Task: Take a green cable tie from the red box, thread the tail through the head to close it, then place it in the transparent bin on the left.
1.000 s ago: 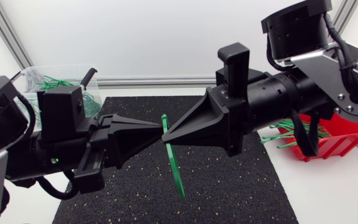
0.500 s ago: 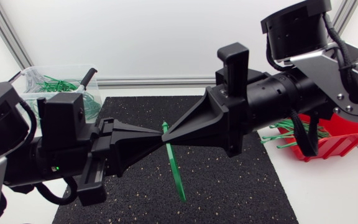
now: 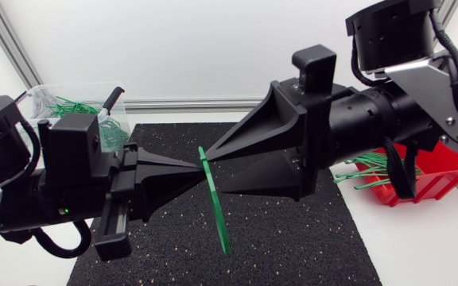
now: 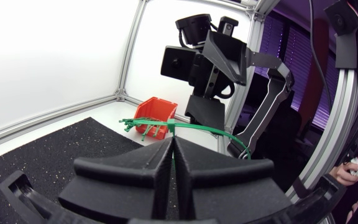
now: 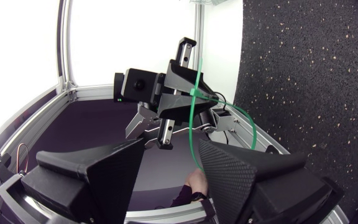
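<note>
Bin point(image 3: 78, 86), holding green ties, sits off the mat's point(image 3: 293, 238) far-left corner. Left gripper point(image 3: 196, 165), over the mat's left half, is pinched tight on the tie point(image 3: 215, 208) near its top end, and the rest hangs down above mid-mat. Right gripper point(image 3: 211, 171), over the mat's right half, has fingers spread wide either side of the tie and grips nothing; red box point(image 3: 444, 171) lies off the mat's right edge. Wrist views show the tie curving into a loop, but it is not yet pulled tight; next is likely the right gripper closing on it near the head to pull it tight while the left still holds.
</note>
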Controlling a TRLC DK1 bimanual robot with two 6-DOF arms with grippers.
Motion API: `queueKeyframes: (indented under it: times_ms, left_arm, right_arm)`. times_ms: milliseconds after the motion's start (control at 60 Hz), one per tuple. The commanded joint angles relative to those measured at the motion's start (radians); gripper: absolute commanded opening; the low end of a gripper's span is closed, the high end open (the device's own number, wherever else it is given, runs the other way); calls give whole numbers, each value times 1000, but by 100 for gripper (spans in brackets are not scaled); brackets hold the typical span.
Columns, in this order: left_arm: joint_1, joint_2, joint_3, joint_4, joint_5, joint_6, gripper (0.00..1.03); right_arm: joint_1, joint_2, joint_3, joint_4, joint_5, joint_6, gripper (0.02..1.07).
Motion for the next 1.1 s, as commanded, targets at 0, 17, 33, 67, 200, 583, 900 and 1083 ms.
queueKeyframes:
  times_ms: [0, 17, 33, 67, 200, 583, 900, 1083]
  left_arm:
    - [2, -19, 39, -28, 12, 81, 4]
    - [-2, -23, 41, -37, 12, 97, 4]
    - [-7, -25, 43, -48, 10, 112, 4]
    - [-17, -28, 46, -66, 3, 137, 4]
    - [-71, -43, 62, -129, -65, 238, 4]
    - [-174, -61, 102, -269, -210, 425, 4]
    - [-211, -72, 105, -296, -286, 496, 4]
    - [-220, -71, 115, -299, -296, 503, 4]
  right_arm:
    - [-16, -5, 23, -1, -8, -21, 73]
    - [-19, -5, 26, -3, -6, -26, 73]
    - [-24, -5, 28, -3, -6, -29, 73]
    - [-32, -5, 31, -5, -6, -33, 73]
    - [-53, 26, 43, -17, -8, -78, 73]
    - [-41, 135, 71, -107, -34, -222, 56]
    - [-13, 144, 78, -166, -32, -280, 50]
    - [-21, 133, 74, -176, -21, -311, 20]
